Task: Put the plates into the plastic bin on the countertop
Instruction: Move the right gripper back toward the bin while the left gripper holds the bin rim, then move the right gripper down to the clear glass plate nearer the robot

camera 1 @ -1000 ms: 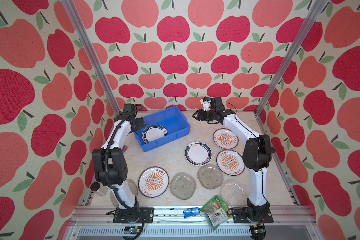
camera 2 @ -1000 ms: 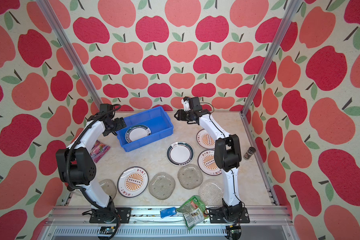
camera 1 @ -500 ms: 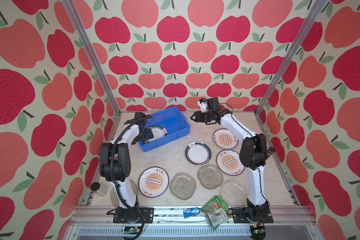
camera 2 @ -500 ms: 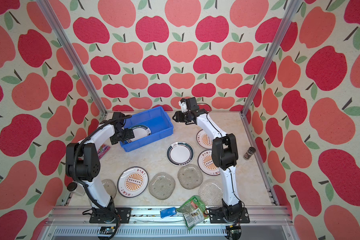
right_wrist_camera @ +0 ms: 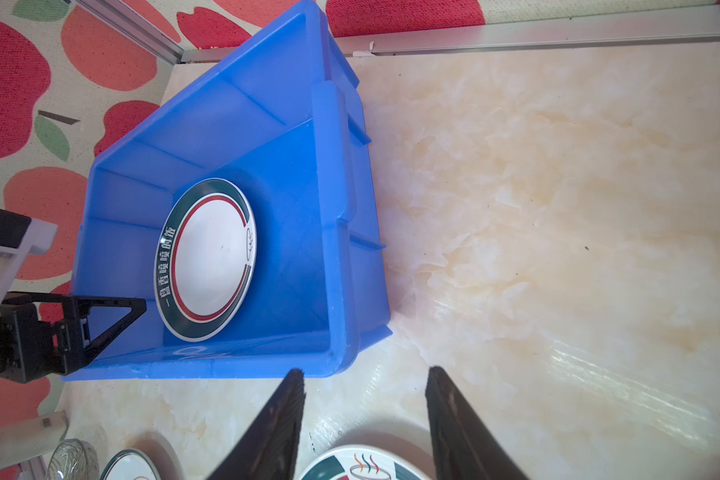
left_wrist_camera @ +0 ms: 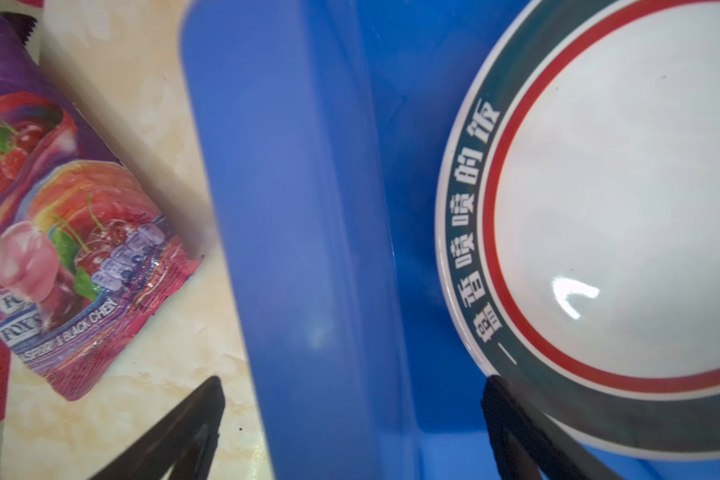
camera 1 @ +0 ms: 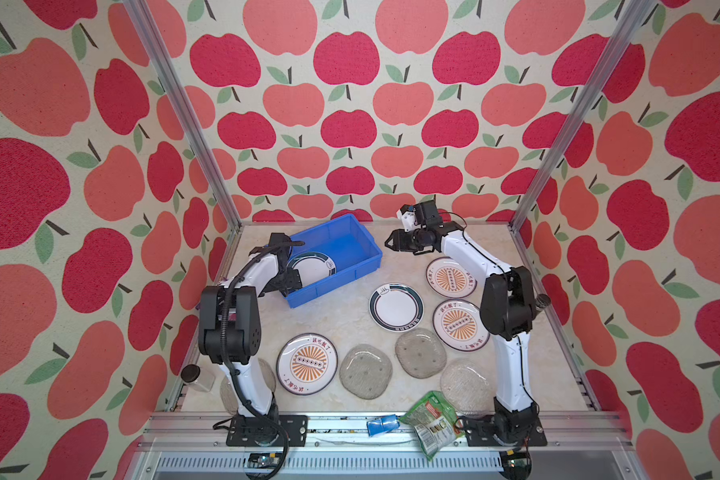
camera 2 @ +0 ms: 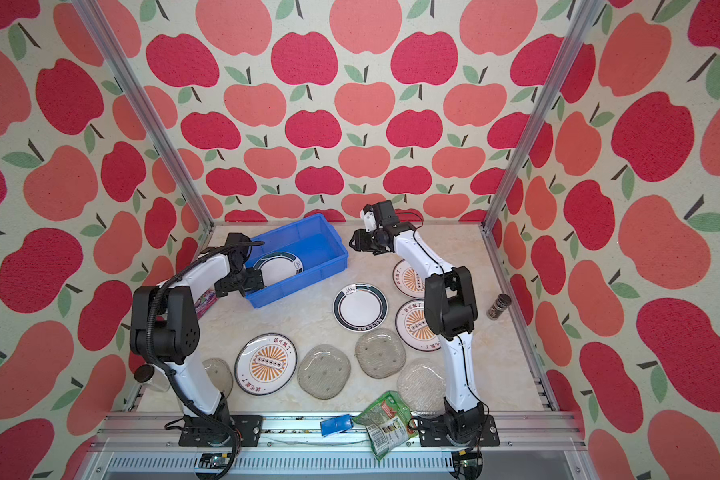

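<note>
We find the bin (camera 1: 337, 286) skewed at the far left corner of the bench (camera 1: 487, 241). One dark-rimmed plate (camera 1: 312, 268) lies flat in its left half. The other eight plates are out on the bench:
- A second dark-rimmed plate (camera 1: 395, 306) sits mid-bench.
- Two sunburst plates (camera 1: 451, 277) (camera 1: 460, 324) lie toward the right edge, beside the right arm.
- A third sunburst plate (camera 1: 307, 363) lies toward the near left.
- Four glass plates (camera 1: 366, 370) (camera 1: 420, 353) (camera 1: 466, 384) (camera 1: 225, 390) run along the near edge, the leftmost half hidden behind the left arm.

Both top views put the left claw (camera 1: 291, 281) at the bin's near left corner. Only the left wrist view shows that the claw (left_wrist_camera: 352, 380) is spread wide and empty, straddling the bin's short wall. One finger is over the bench outside and the other is inside, by the plate's rim (left_wrist_camera: 474, 232); we cannot tell whether it touches. That view also shows a candy packet (left_wrist_camera: 59, 232) just beside the wall. In a top view the packet (camera 2: 204, 301) only peeks from under the arm.

The right claw (camera 1: 393, 243) hovers just off the bin's right end. The right wrist view shows this claw (right_wrist_camera: 364, 370) half spread and holding nothing, over bare bench.

A small can (camera 2: 498, 306) stands at the right edge. A snack bag (camera 1: 433, 417) overhangs the near edge.

The bench is bare from the bin's right end to the far right corner. A bare strip also runs between the bin's long near wall and the near row of plates.
</note>
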